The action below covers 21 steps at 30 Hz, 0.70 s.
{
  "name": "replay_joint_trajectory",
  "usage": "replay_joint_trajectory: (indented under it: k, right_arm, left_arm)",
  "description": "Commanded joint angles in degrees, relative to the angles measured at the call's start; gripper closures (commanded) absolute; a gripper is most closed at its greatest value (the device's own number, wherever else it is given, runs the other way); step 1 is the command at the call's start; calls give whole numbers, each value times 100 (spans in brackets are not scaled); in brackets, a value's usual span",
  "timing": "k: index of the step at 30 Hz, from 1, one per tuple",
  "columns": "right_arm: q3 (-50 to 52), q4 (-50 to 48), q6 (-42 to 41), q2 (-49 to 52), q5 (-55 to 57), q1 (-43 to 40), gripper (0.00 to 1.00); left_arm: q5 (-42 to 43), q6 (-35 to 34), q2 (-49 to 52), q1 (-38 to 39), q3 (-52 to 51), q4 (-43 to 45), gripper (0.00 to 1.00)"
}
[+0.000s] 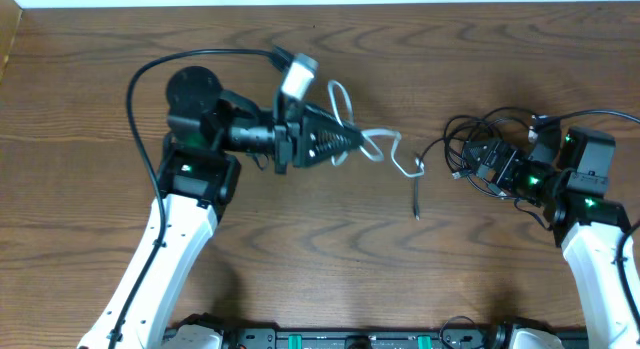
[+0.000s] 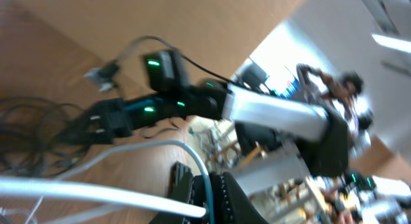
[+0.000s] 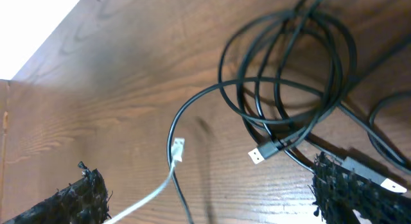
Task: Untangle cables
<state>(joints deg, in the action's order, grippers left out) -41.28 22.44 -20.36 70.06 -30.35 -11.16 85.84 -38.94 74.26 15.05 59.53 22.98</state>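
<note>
White cable (image 1: 385, 144) is mostly out, clamped in my left end effector (image 1: 352, 139) mid-tabletop (image 1: 300, 249), though its far end crosses a black strand. The black cables (image 1: 470, 139) sit coiled together on the right, with the right end effector (image 3: 212, 185) spread wide beside them. Maybe a third done.

Overhead: even, warm indoor light on the desk (image 1: 330, 289), grain sharp throughout. Soft, faint shadows hug the arms. Pale strip along the top edge is overexposed.

Left wrist: frame tilted and heavily smeared by motion blur. Background at upper right is blown out. White cable (image 2: 96, 195) in the foreground is a soft streak.

Right wrist: black cables (image 3: 289, 76) crisp, with thin shadows on the wood. Upper-left corner burnt white. Bottom corners out of focus.
</note>
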Motion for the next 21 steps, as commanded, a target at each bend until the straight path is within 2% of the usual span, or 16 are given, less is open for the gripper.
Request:
replay_joint_trajectory:
  k: [1, 4, 7, 9, 12, 13, 15, 16, 17, 21]
  right_arm:
    - [-24, 109, -212, 262, -50, 125, 1]
    - [-24, 136, -402, 470, -638, 328, 1]
    - [-24, 111, -990, 741, -1451, 721, 1]
    - [-24, 114, -1613, 942, -1589, 1097, 1]
    - [-24, -223, -2511, 1241, -1550, 1600, 3]
    - [-24, -428, -2752, 1338, -1543, 1735, 10]
    - [-24, -844, -2922, 1469, -1547, 1880, 34]
    - [-24, -1054, -3010, 1515, -1596, 1943, 80]
    - [-24, -1215, -3080, 1512, -1746, 1976, 99]
    - [-31, -1456, -2855, 1296, -1945, 1982, 99]
  left_arm:
    - [404, 518, 98, 151, 52, 31, 89]
    - [387, 278, 66, 181, 61, 166, 91]
    - [391, -85, 42, 181, 61, 813, 92]
    - [387, -291, 42, 181, 61, 1169, 91]
    - [369, -448, 42, 181, 59, 1224, 92]
    - [372, -457, 42, 181, 59, 1224, 92]
    - [374, -492, 42, 181, 59, 1224, 92]
    - [376, -492, 42, 181, 59, 1222, 92]
    - [378, -490, 42, 181, 59, 1222, 92]
    - [415, -457, 63, 175, 59, 1217, 92]
